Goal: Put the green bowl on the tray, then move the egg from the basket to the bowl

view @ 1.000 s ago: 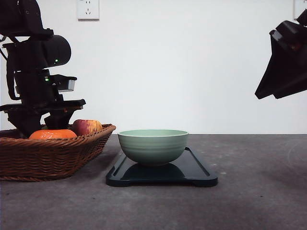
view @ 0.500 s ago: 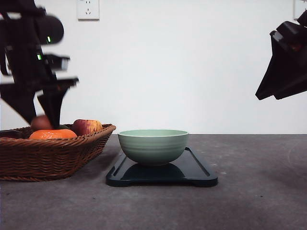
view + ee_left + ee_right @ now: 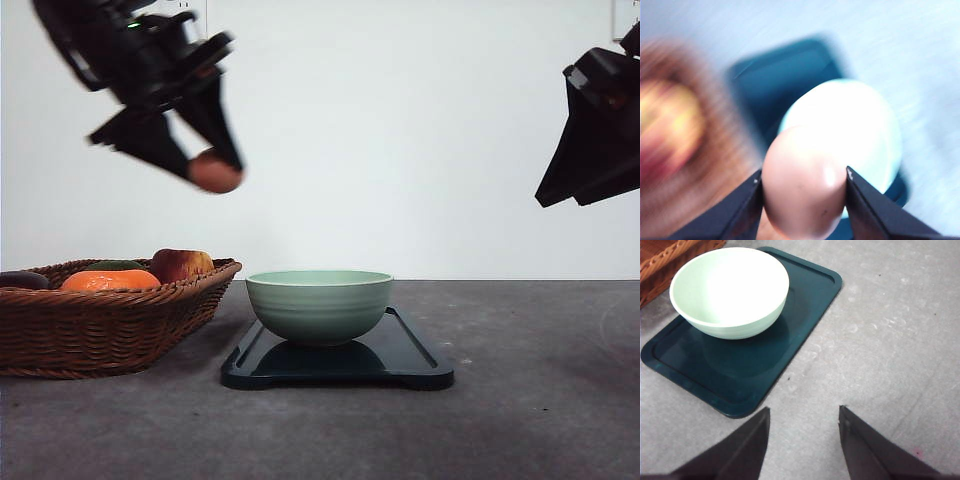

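Note:
The pale green bowl (image 3: 319,304) stands upright on the dark tray (image 3: 400,355) in the middle of the table. High above the wicker basket's right end, my left gripper (image 3: 214,170) is shut on the reddish-brown egg (image 3: 216,172). In the blurred left wrist view the egg (image 3: 805,187) sits clamped between the two fingers, with the bowl (image 3: 860,125) and tray (image 3: 775,80) below it. My right gripper (image 3: 802,415) hangs open to the right of the tray (image 3: 740,365) and bowl (image 3: 730,290), holding nothing. It hangs high at the right edge of the front view (image 3: 590,150).
The basket (image 3: 105,320) stands at the left with an orange fruit (image 3: 110,281), a red-yellow apple (image 3: 181,264) and a dark item (image 3: 20,279) in it. Grey table stretches to the right of the tray and in front of it.
My left gripper has risen out of the basket with the egg in its fingers and swung up and right toward the bowl. The right arm has stayed where it was.

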